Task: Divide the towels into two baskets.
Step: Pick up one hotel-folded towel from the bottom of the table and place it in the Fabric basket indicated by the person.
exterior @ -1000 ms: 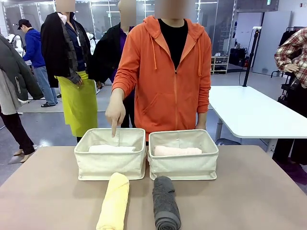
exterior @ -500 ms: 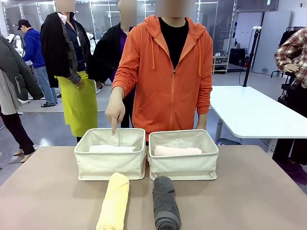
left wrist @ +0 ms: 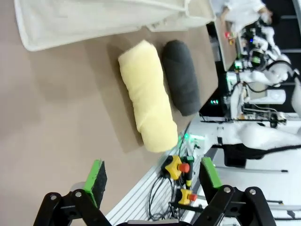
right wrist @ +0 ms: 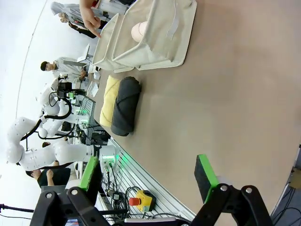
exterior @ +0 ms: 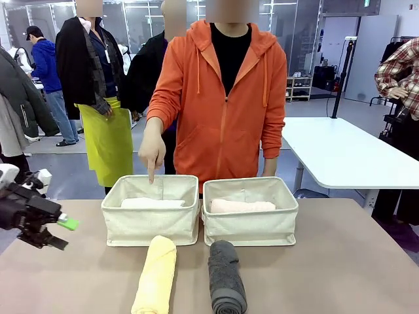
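Two cream baskets stand side by side at mid-table. The left basket (exterior: pixel 150 226) holds a white towel (exterior: pixel 152 203); the right basket (exterior: pixel 251 227) holds a pale pink towel (exterior: pixel 242 206). In front of them lie a pale yellow towel (exterior: pixel 156 275) and a dark grey towel (exterior: pixel 226 278). My left gripper (exterior: pixel 63 234) hovers open at the table's left edge, well left of the yellow towel (left wrist: pixel 146 101). It (left wrist: pixel 153 176) holds nothing. My right gripper (right wrist: pixel 146 172) is open and empty, far from the grey towel (right wrist: pixel 125 106). The person's hand (exterior: pixel 152 154) points down into the left basket.
The brown table (exterior: pixel 340 261) has free room on both sides of the towels. A person in an orange hoodie (exterior: pixel 222 98) stands right behind the baskets. A white table (exterior: pixel 340 150) stands at the back right. Emergency-stop boxes (left wrist: pixel 176 167) sit below the near edge.
My left gripper has come into the front view from the left edge. The person has shifted slightly left, with the hand still pointing into the left basket. The towels have not moved.
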Tool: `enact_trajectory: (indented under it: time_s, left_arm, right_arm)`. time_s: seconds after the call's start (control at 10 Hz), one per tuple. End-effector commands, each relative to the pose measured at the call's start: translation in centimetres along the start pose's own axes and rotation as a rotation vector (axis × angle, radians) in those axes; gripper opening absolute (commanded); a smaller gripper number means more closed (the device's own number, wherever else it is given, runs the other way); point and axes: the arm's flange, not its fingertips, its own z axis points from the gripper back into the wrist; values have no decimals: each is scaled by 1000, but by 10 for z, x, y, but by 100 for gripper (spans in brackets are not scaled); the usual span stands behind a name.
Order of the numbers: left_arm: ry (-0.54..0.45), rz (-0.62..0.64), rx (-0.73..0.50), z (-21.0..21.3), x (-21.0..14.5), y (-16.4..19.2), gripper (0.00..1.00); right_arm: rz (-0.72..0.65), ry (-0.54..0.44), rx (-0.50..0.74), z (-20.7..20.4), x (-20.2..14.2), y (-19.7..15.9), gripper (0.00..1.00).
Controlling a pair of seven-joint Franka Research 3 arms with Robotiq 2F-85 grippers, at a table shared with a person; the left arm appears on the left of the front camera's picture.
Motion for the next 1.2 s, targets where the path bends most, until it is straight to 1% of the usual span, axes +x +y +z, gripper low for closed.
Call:
enact_trajectory:
  time_s: [0.0,0.1,0.2,0.3,0.5,0.8,0.9,1.0,1.1]
  left_arm:
    - [-54,10,78,-32,-3,-21,100]
    - [-25,24,112,-50,-3,-31,100]
    - [-38,-13,130,-67,-1,-41,100]
    - [-31,-26,187,-84,0,-46,100]
    - [-27,4,222,-116,2,-48,100]
    - [19,63,272,-153,-3,-44,100]
    - [12,68,285,-164,-5,-44,100]
    - [44,35,279,-173,-7,-43,100]
    - [39,65,284,-180,-7,-40,100]
  right_arm:
    - [4,6,0,0,-1,2,100]
    - [4,6,0,0,-1,2,100]
    - [4,6,0,0,-1,2,100]
    - [4,6,0,0,-1,2,100]
    - [4,6,0,0,-1,2,100]
    - [4,6,0,0,-1,2,100]
    - [4,6,0,0,-1,2,100]
    - [4,6,0,0,-1,2,100]
    - [4,6,0,0,-1,2,100]
